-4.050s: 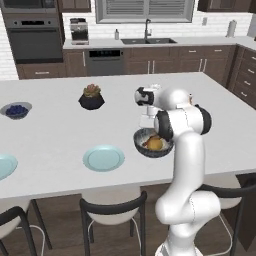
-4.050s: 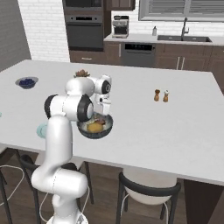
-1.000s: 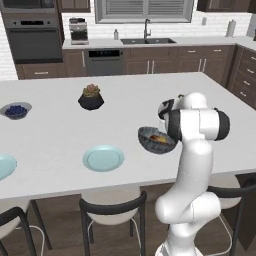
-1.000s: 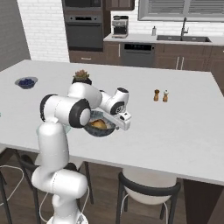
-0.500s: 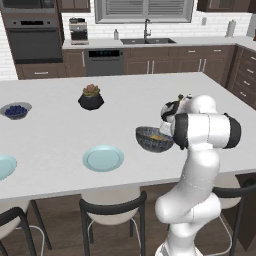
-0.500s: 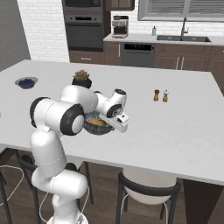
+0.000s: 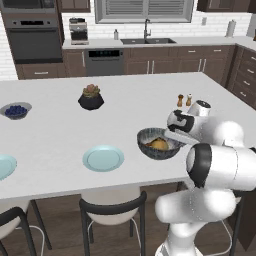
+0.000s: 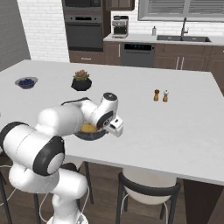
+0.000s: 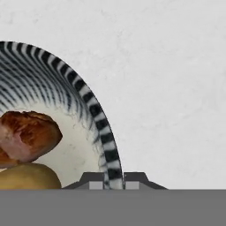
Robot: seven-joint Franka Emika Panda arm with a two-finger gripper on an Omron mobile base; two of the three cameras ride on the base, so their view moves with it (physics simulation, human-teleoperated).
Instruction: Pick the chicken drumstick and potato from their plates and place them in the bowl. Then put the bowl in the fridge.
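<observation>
The dark grey bowl (image 7: 150,150) is held up above the white island counter (image 7: 125,100), near its front edge. It holds the golden potato (image 7: 159,144) and the reddish-brown chicken drumstick (image 9: 26,134). My gripper (image 9: 114,181) is shut on the bowl's striped rim (image 9: 106,141), one fingertip inside and one outside. In the left base view the gripper (image 7: 172,136) grips the bowl's right side. From the right base view my forearm hides most of the bowl (image 8: 89,134). Two turquoise plates (image 7: 103,158) (image 7: 5,166) lie bare to the left. The fridge is out of view.
A black pot with a succulent (image 7: 91,97) and a small bowl of blueberries (image 7: 16,110) stand further back on the left. Salt and pepper shakers (image 7: 183,101) are behind the bowl to the right. Stools (image 7: 112,210) line the front edge.
The jaws have closed on the bowl's rim. The arm's elbow has swung right and lower, and the bowl has shifted slightly right.
</observation>
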